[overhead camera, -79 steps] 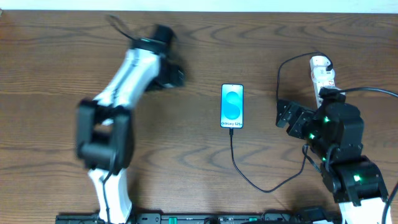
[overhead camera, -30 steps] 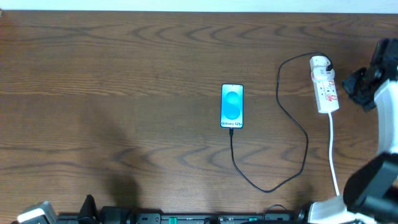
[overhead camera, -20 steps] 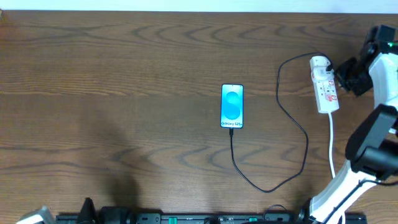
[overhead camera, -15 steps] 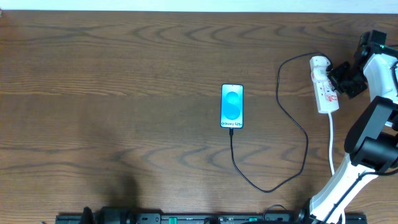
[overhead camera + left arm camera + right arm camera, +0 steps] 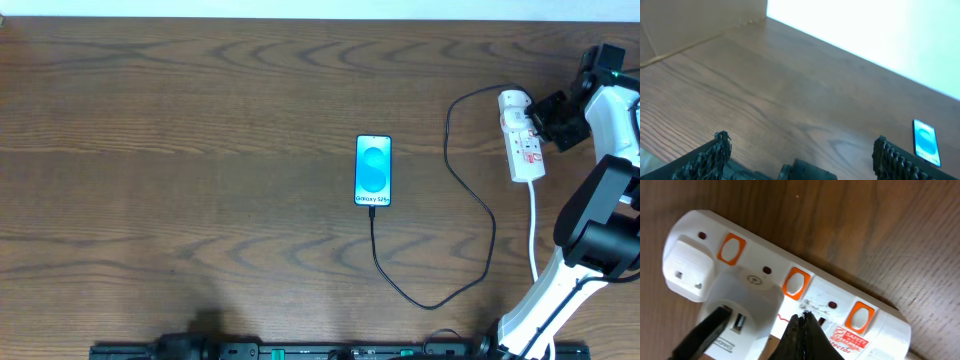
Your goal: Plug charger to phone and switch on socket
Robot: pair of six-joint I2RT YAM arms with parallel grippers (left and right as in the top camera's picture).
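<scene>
Socket (image 5: 830, 287): glossy white elongated plastic with rounded-rectangular orange switches (image 5: 796, 283).

My two fingers (image 5: 707, 159) come up from the bottom edge of the frame, one at the lower left and one at the lower right. They are dark and rough-textured, spread wide with bare wood showing between them. The brown, grained surface (image 5: 790, 95) fills most of the frame. At the lower right the phone (image 5: 926, 148) lies flat with its light blue screen up, just above the finger on that side (its lettering is too small to read). A bright white band (image 5: 875, 30) fills the upper right, a tan panel (image 5: 695, 20) the upper left.
</scene>
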